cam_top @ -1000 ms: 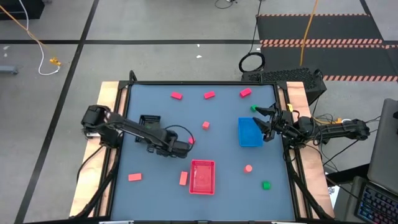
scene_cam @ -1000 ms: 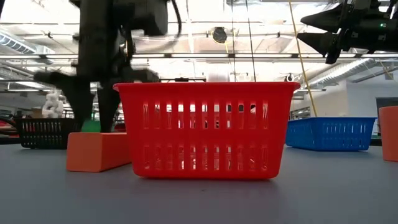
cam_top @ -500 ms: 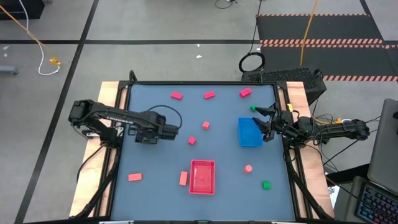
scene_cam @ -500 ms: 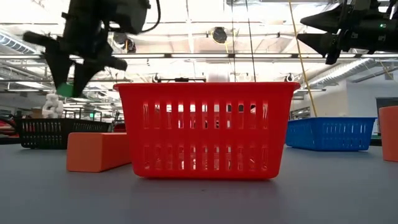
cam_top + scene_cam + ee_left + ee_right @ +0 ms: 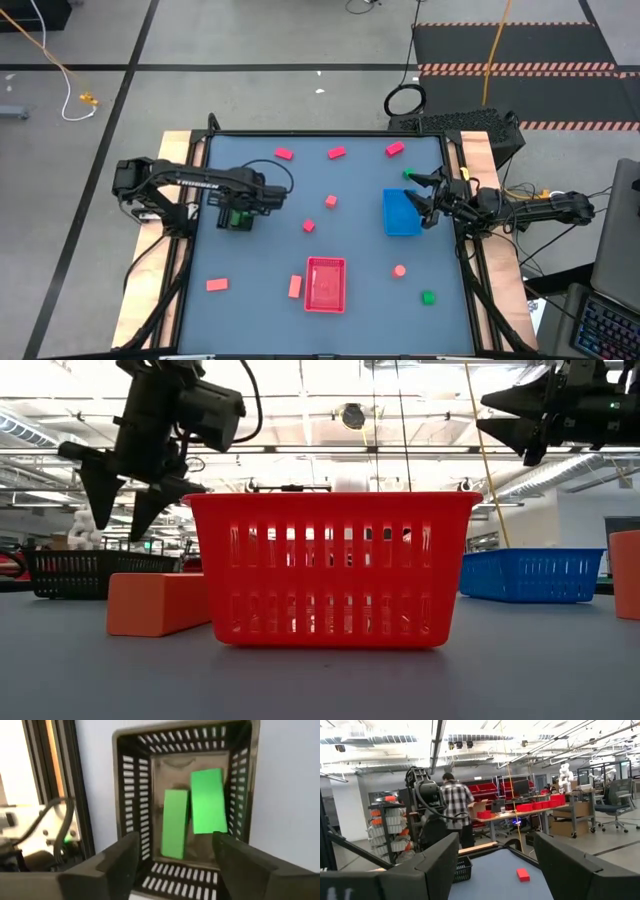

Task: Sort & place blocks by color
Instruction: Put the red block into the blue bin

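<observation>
From above, the left gripper [image 5: 237,215] hangs over the black slotted plastic tray [image 5: 240,203] at about nine o'clock on the blue-grey table [image 5: 360,290]. The arm hides most of the tray's inside there, with only a trace of green showing. The left wrist view fills that gap: two flat green rectangular blocks [image 5: 192,820] lie side by side on the tray floor, both clear of the spread fingers [image 5: 122,857], which hold nothing. The low view shows the same gripper [image 5: 128,495] high above the tray [image 5: 75,572], its jaws parted.

The right gripper [image 5: 428,203] waits at three o'clock, over the far edge of the blue plastic tray [image 5: 402,213], fingers apart and empty; its wrist view looks across the table at one small red block [image 5: 522,874] and a person in a checked shirt [image 5: 457,802] in the room beyond.

Only the high view lays out the rest. The red slotted plastic tray [image 5: 325,284] sits at six o'clock, with a salmon-orange block [image 5: 295,287] just beside it and another [image 5: 216,285] toward seven. Three magenta-red blocks [image 5: 336,153] line the twelve o'clock edge, two more small ones [image 5: 319,213] lie near the centre, a green block [image 5: 428,297] sits at five, and a round salmon piece [image 5: 399,270] lies near it.
</observation>
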